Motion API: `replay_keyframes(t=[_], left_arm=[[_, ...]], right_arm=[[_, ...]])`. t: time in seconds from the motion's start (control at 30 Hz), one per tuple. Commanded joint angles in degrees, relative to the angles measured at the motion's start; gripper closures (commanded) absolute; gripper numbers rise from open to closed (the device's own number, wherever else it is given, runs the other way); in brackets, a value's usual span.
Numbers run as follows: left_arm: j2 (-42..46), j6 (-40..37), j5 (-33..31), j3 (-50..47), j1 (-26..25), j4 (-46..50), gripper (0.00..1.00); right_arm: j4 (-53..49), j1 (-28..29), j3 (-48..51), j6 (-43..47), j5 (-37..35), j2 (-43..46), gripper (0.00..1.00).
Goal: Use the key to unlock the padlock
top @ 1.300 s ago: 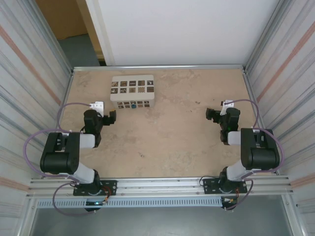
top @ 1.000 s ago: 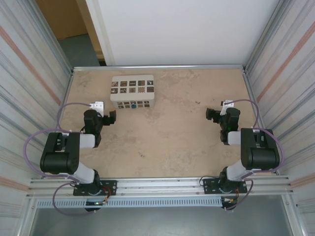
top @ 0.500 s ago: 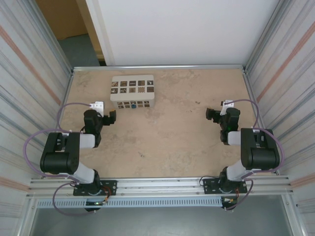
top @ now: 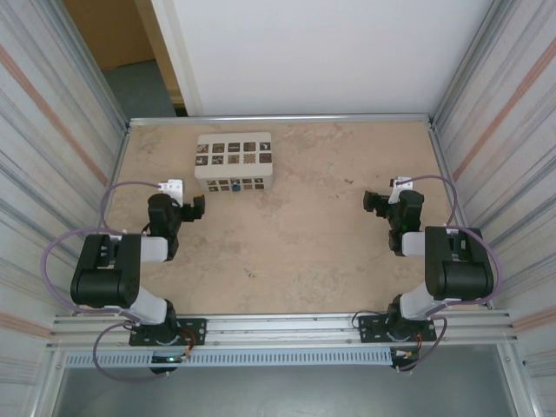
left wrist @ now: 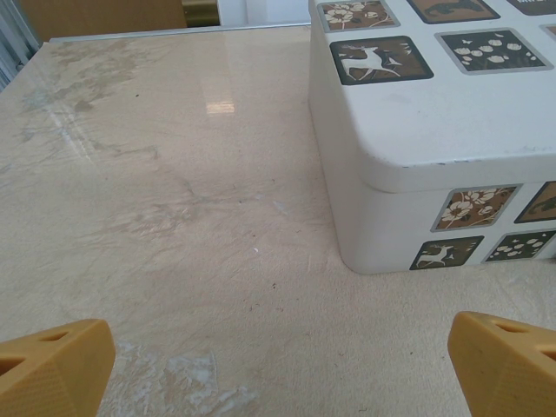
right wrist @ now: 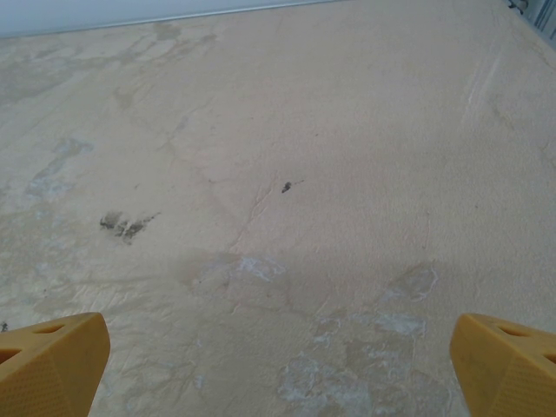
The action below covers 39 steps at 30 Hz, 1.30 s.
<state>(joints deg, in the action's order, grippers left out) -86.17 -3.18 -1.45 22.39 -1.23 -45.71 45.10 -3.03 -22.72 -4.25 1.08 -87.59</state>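
1. Padlock, the tiny blue-bodied one with a small metal shackle: in the top view you will find it low against the near wall of the pale rectangular box with dark patterned squares, about mid-wall. It is too small to tell which way its long axis runs.
2. Your left gripper has its yellow wedge-shaped fingers spread wide with nothing between them. The right gripper is the same, its yellow fingers wide apart over bare surface.
3. From the left fingers the padlock lies ahead and to the right, near. The left arm is clearly the nearer of the 2. The right gripper is well apart from it, across the beige stone-look table.
4. In the left wrist view, the box's rounded corner sits ahead and right of the fingers, with bare table between. I judge nothing blocks that path, but the box wall behind the padlock limits how you can approach it.
5. The key I cannot pick out. 1 small dark speck lies on the table between the arms, nearer the bases, too small for you to name.
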Motion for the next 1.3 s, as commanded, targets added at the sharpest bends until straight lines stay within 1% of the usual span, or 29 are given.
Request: replay_keyframes(t=[0.0, 0.23, 0.53, 0.67, 0.73, 0.87, 1.0, 1.13, 1.27], left_arm=[[4.35, 0.24, -0.49, -0.06, -0.17, 1.76, 0.01], [16.81, 2.18, -2.41, 0.76, -0.25, 12.15, 0.01], [29.48, 8.83, 0.56, 4.65, -0.19, 26.60, 0.01], [33.10, 11.33, 3.17, 6.78, -0.20, 33.36, 0.01], [34.15, 12.57, 4.17, 7.94, -0.22, 36.37, 0.01], [34.29, 16.42, 4.57, 10.51, -0.18, 41.99, 0.01], [31.79, 21.07, 4.59, 14.35, -0.16, 48.16, 0.01], [27.05, 25.75, 6.71, 18.23, 0.09, 51.45, 0.01], [21.28, 27.83, 9.35, 21.91, 0.38, 53.02, 0.01]], right_arm=[[-2.71, -0.06, -1.19, -1.64, -1.93, 2.72, 0.01], [-11.13, -0.14, -1.37, -3.32, -2.59, 10.98, 0.01], [-28.65, -0.19, -5.29, -10.12, 1.82, 22.38, 0.01], [-39.42, -0.15, -9.55, -13.90, 4.56, 24.88, 0.01], [-42.71, 0.03, -11.16, -16.04, 6.66, 25.51, 0.01], [-46.68, 1.36, -13.62, -20.11, 11.66, 25.22, 0.01], [-49.73, 5.40, -17.05, -22.39, 14.28, 22.89, 0.01], [-52.11, 10.50, -21.54, -25.12, 14.45, 18.50, 0.01], [-51.18, 15.66, -25.03, -26.40, 12.88, 13.73, 0.01]])
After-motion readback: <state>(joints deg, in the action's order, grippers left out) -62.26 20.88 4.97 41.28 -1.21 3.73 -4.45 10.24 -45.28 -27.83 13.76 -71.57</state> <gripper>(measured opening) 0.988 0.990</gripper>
